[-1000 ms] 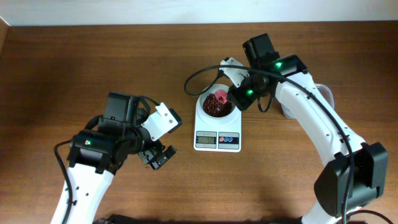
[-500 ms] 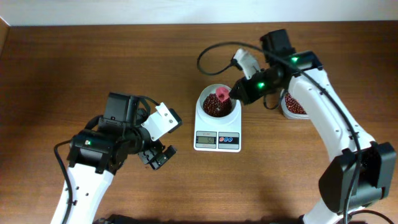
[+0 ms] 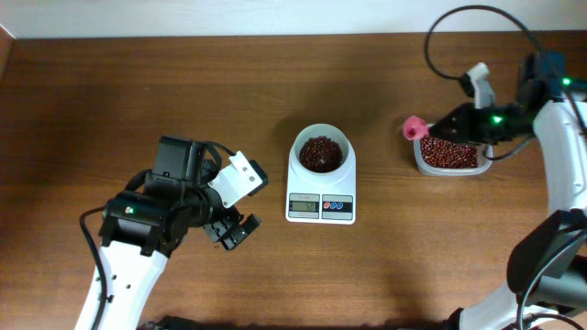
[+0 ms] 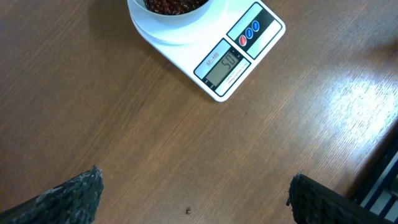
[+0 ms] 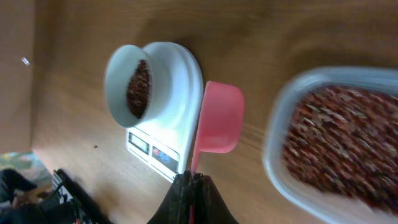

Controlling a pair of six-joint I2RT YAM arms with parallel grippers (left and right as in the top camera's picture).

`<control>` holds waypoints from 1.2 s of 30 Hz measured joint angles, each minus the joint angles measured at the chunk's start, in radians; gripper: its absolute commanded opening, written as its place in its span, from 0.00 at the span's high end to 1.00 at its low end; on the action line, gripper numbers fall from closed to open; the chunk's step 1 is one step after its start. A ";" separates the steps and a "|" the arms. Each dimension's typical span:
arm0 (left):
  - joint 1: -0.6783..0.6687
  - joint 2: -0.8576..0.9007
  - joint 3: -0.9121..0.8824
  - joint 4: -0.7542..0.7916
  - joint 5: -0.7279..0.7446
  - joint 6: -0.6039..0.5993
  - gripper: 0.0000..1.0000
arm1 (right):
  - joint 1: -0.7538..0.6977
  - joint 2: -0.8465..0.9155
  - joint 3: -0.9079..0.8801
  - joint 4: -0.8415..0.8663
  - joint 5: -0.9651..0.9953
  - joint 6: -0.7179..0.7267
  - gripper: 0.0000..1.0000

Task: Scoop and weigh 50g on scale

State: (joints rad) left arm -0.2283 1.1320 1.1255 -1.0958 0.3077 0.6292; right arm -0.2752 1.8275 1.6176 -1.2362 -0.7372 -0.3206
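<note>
The right jaws are closed tight on the handle of a pink scoop (image 5: 219,124), whose empty cup is held above the worktop (image 3: 138,82), just beside the rim of a clear tub (image 5: 273,149) of red beans. The left jaws are spread wide and nothing is held in them. The scale (image 3: 321,207) is seen mid-worktop, between the two arms, with a white bowl (image 3: 321,131) of beans set on it.

One scale (image 3: 320,207), one bowl (image 3: 321,129) — one scoop (image 3: 415,128), one tub (image 3: 449,171)
</note>
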 measured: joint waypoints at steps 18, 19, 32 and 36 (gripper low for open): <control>0.000 0.000 0.000 0.000 0.000 0.000 0.01 | 0.199 -0.005 0.075 0.024 1.014 0.142 0.96; 0.000 0.000 0.000 0.000 0.000 0.000 0.01 | 0.198 -0.005 0.077 0.031 1.023 0.161 0.96; 0.000 -0.001 0.000 0.000 0.000 0.000 0.01 | -0.215 -0.829 0.075 -0.438 0.471 0.243 0.96; 0.000 -0.001 0.002 -0.002 0.001 0.000 0.01 | -0.215 -1.072 -0.125 -0.430 0.459 0.308 0.96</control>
State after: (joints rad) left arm -0.2287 1.1309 1.1278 -1.0973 0.3084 0.6292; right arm -0.4904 0.7551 1.4929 -1.6661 -0.2783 -0.0128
